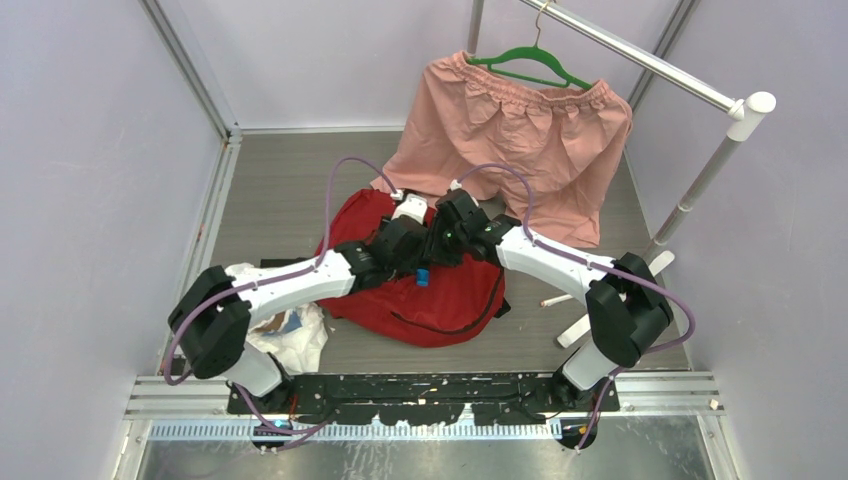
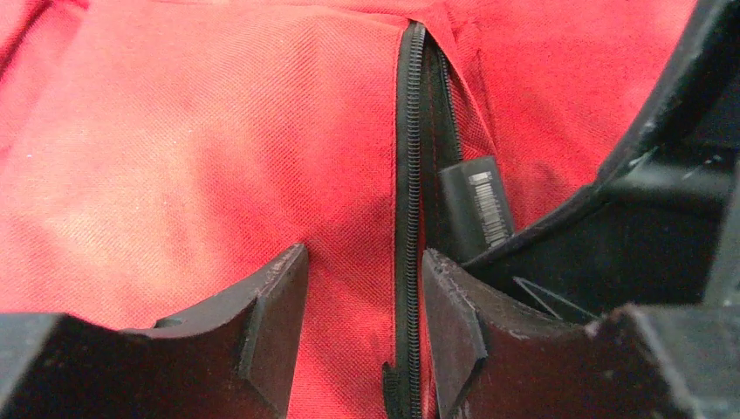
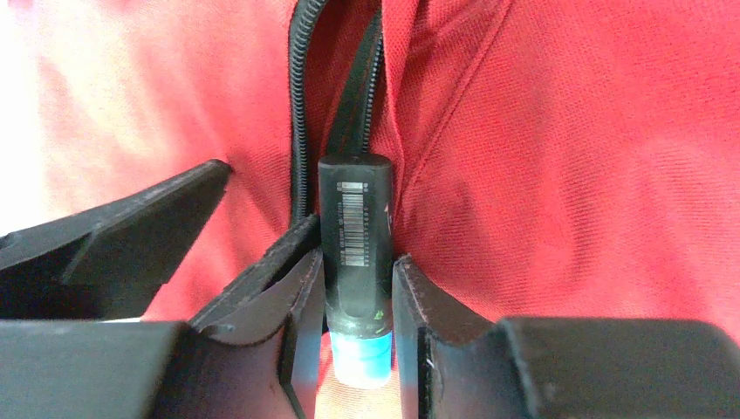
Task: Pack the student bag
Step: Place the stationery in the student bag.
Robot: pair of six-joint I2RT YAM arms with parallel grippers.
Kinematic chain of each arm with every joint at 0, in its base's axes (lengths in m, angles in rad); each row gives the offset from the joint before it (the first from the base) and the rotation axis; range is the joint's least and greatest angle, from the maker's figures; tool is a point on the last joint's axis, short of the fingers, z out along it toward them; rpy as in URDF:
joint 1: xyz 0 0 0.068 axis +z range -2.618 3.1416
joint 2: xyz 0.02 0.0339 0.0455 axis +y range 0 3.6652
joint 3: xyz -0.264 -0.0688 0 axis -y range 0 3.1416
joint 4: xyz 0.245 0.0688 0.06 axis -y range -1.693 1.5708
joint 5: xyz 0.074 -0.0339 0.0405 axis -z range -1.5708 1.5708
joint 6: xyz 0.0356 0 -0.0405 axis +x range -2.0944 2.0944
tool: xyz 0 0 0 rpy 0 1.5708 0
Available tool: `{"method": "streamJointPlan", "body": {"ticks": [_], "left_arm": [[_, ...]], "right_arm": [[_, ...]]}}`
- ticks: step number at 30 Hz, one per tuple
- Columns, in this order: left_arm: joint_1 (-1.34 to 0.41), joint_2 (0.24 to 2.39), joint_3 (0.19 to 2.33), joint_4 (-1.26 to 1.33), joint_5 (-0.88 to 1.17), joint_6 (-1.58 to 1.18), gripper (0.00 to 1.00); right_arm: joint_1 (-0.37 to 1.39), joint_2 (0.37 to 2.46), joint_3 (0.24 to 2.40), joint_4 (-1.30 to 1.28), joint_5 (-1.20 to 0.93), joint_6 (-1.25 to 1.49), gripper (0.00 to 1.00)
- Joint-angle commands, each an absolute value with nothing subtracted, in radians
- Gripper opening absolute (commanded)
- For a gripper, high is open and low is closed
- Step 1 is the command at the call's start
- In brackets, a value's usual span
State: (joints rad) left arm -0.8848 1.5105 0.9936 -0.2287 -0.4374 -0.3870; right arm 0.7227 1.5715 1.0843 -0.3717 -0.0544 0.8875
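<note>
The student bag (image 1: 455, 300) is a red backpack lying on the floor between both arms. Its black zipper (image 2: 407, 175) runs up the red fabric and is parted at the top (image 3: 299, 105). My right gripper (image 3: 358, 279) is shut on a black marker (image 3: 355, 218) with a blue end (image 1: 423, 277), its far end at the zipper opening. My left gripper (image 2: 365, 288) is open, its jaws straddling the zipper and red fabric just beside the marker (image 2: 478, 209). In the top view both grippers (image 1: 418, 255) (image 1: 432, 262) meet over the bag's upper middle.
Pink shorts (image 1: 520, 140) hang on a green hanger (image 1: 530, 65) from a white rail (image 1: 640, 60) at the back right. A white plastic bag (image 1: 295, 335) lies under the left arm. A small white stick (image 1: 553, 299) lies on the floor right of the bag.
</note>
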Motion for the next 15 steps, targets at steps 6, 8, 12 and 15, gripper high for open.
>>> {"method": "streamJointPlan", "body": {"ticks": [6, 8, 12, 15], "left_arm": [[-0.958, 1.626, 1.056, -0.432, -0.633, -0.353, 0.52], [-0.961, 1.636, 1.066, -0.456, -0.660, -0.355, 0.50], [-0.961, 1.661, 1.091, -0.528, -0.766, -0.356, 0.45], [-0.962, 1.656, 1.093, -0.548, -0.797, -0.348, 0.39]], "right_arm": [[0.724, 1.565, 1.092, -0.358, -0.060, 0.873, 0.01], [0.724, 1.562, 1.092, -0.355, -0.057, 0.874, 0.01], [0.725, 1.551, 1.091, -0.353, -0.057, 0.874, 0.01], [0.725, 1.538, 1.082, -0.349, -0.057, 0.875, 0.01]]}}
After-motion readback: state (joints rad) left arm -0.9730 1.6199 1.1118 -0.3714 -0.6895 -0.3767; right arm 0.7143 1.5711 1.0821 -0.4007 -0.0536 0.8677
